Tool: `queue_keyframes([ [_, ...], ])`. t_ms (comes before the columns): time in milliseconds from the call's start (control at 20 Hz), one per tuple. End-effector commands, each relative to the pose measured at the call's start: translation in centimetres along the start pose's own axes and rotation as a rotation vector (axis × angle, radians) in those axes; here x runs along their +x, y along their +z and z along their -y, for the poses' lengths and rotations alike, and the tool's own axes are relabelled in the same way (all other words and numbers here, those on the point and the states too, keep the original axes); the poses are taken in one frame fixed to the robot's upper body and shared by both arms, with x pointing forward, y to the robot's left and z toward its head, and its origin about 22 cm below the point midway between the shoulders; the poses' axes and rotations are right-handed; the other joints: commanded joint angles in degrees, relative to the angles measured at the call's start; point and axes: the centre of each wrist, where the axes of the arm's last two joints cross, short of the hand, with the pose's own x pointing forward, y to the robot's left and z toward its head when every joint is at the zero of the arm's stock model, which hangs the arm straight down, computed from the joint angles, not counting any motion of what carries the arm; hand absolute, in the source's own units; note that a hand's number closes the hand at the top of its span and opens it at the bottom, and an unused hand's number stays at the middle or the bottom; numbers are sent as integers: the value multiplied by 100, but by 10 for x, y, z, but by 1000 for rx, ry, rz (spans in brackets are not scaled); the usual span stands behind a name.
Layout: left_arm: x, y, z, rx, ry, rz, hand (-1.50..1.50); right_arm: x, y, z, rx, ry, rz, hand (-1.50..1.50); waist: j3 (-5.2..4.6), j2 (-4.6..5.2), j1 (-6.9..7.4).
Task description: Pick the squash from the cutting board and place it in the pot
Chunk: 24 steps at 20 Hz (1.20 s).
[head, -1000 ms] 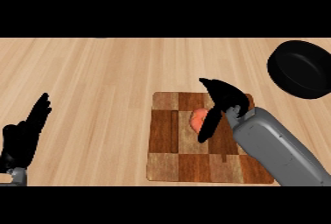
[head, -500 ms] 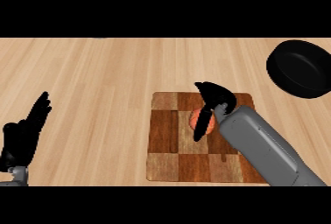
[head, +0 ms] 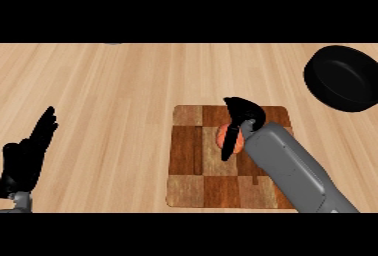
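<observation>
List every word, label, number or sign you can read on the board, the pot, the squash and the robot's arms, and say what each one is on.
None: no readable text shows in the head view.
Cutting board: only wood squares, no lettering.
Pot: plain black, no mark.
Squash: plain orange, mostly hidden by the right robot hand.
Right forearm: plain grey, no label.
Left robot hand: plain black, at the left edge.
</observation>
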Motion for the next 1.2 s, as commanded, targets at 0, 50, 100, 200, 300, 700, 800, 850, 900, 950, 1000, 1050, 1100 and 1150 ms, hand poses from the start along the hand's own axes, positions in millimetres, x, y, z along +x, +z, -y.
queue_keyframes([
  [0, -11, 1, -3, 8, -5, -9, 0, 4, 2, -4, 10, 10, -55, -150, 0, -3, -12],
  [50, -6, -3, 9, 11, -16, -5, 0, -5, -16, -7, 18, 22, -49, -150, 1, 5, 1],
  [100, -6, -14, -10, 12, -11, -8, 0, -19, -2, -19, 26, 22, -47, -150, 0, -5, -46],
  [200, -15, 5, -4, 1, -3, -6, 0, -22, -24, -24, 28, 5, -53, -150, 1, 4, 8],
  [300, -3, 11, 8, 12, 4, 9, 0, -6, -18, -18, 71, 39, -57, -150, 1, -1, 17],
  [700, -16, 2, -2, -3, -25, -2, 0, -20, -9, -12, 15, 98, 47, 150, 0, -5, -26],
  [800, 7, 1, 0, -7, -7, 0, 0, -8, -19, -14, 10, 80, 27, 150, 2, 0, 3],
  [850, -1, 11, -3, 2, -4, 0, 0, -12, -25, -10, 12, 81, 36, 150, 2, 1, 18],
  [900, -10, 5, 6, 10, -6, 5, 0, -10, -13, -12, 6, 79, 45, 150, 1, -2, -10],
  [950, -13, 12, 15, 3, 7, -9, 0, -29, -22, -10, 1, 117, 103, 150, 2, 1, 0],
  [1000, -9, 11, -8, -14, 14, -17, 0, -35, 1, 18, -40, 124, 164, 150, 1, -18, -36],
  [1050, -1, 0, -3, 18, -9, 3, 0, -52, -4, 2, -35, 166, 223, 150, 2, -13, -72],
  [1100, -10, 7, 2, 15, -7, -16, 0, -40, 15, 28, -70, 186, 301, 150, 1, -28, -82],
  [1150, -8, 14, -4, -2, 6, -38, 0, -70, 17, 25, -63, 236, 344, 150, 7, -55, -129],
])
